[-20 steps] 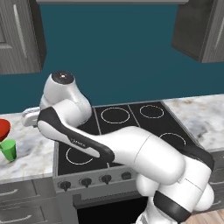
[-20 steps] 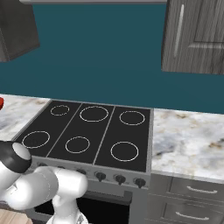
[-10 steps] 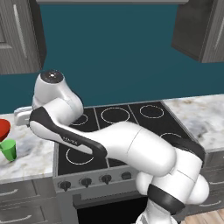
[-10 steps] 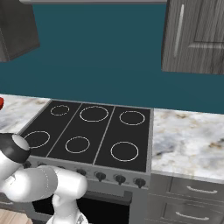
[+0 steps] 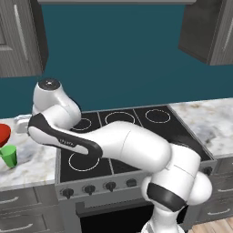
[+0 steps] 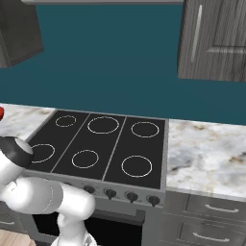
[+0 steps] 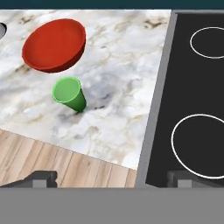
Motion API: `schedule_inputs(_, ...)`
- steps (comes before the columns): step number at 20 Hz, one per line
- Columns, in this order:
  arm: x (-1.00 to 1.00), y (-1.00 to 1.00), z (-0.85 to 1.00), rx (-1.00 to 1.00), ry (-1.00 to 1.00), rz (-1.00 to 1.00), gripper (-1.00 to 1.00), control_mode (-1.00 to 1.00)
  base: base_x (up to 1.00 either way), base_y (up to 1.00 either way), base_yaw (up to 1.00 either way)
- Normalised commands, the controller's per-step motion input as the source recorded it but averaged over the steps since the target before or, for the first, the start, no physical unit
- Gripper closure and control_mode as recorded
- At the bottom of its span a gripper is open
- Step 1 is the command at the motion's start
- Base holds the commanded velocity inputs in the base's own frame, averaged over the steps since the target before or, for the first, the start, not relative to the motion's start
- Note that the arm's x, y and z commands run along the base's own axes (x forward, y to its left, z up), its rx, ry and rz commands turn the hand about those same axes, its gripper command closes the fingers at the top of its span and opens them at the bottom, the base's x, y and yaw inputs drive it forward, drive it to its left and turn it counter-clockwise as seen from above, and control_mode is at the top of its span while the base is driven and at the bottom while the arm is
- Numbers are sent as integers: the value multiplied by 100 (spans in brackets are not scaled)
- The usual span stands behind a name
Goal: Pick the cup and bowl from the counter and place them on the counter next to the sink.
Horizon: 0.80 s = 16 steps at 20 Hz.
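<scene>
**Ana:** On the far left of the left base view, what sits on the worktop (image 5: 32, 166)?

**Ben:** A red bowl (image 5: 3, 134) at the picture's edge, cut off by it, and a green cup (image 5: 9, 155) just in front of it, upright with its rim up. Both stand on the marble, left of the stovetop (image 5: 132, 136).

**Ana:** And from the hand view?

**Ben:** The same pair, seen from above. The bowl (image 7: 54, 44) lies toward the upper left, the cup (image 7: 68, 93) just below it. They are close together, but a strip of marble shows between them. The worktop (image 7: 118, 87) runs on to the right until it meets the stovetop (image 7: 192, 100), whose white burner rings show along the right side. Wood flooring (image 7: 57, 164) shows past the worktop's front edge, at lower left.

**Ana:** How are the jaws?

**Ben:** Spread wide. The two dark fingertips (image 7: 41, 178) rise at the bottom of the hand view, far apart, one over the flooring and one over the stovetop's edge, with nothing between them. The gripper (image 7: 111, 179) hangs above the worktop, well apart from cup and bowl.

**Ana:** The right base view?

**Ben:** A sliver of red bowl (image 6: 1, 113) at the left edge, then the stovetop (image 6: 103, 149), then more marble worktop (image 6: 206, 153) to its right.
</scene>
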Motion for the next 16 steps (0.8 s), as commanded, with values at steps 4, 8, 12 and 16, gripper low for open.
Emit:
schedule_inputs(4, 2, 45, -21, 2, 3, -1, -100, -100, 0, 0, 0)
schedule_inputs(8, 6, 44, -18, 1, 1, 0, -100, -100, 0, 0, 0)
schedule_inputs(12, 24, 20, -2, 0, 2, 0, -100, -100, 0, 0, 0)
schedule_inputs(16, 39, 18, -6, 0, 8, 0, -100, -100, 0, 0, 0)
